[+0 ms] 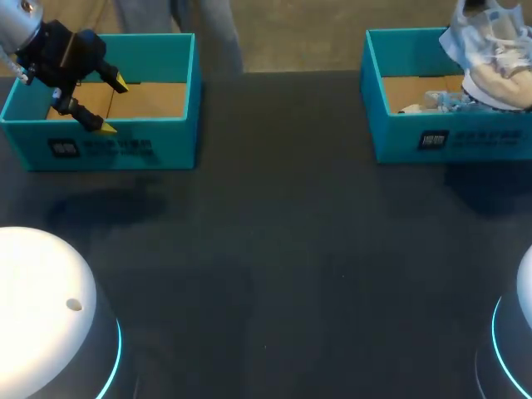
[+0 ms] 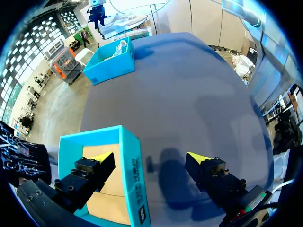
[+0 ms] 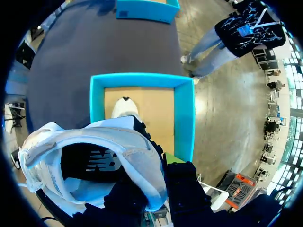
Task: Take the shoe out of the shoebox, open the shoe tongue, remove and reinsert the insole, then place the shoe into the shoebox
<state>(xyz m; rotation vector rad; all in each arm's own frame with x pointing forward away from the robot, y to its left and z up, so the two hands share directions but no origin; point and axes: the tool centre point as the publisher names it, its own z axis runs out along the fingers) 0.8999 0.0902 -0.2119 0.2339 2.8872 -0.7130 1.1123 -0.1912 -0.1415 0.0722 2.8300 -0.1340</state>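
The right gripper [image 3: 154, 165] is clamped on the rim of the white sneaker [image 1: 495, 58], holding it above the right teal shoebox [image 1: 399, 137] at the far right of the dark counter [image 1: 283, 249]. The left gripper [image 1: 112, 105] hangs wide open over the left teal shoebox [image 1: 125, 148]. One of its fingers is above the box's cardboard floor and the other is outside its wall.

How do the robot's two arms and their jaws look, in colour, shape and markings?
The left arm has a silver-grey wrist and a black head; its jaws are black blocks with bolt heads and bright yellow wedge tips. The left base and right base are white domes, each with a cyan light ring. The right jaws look black too, mostly hidden behind the shoe.
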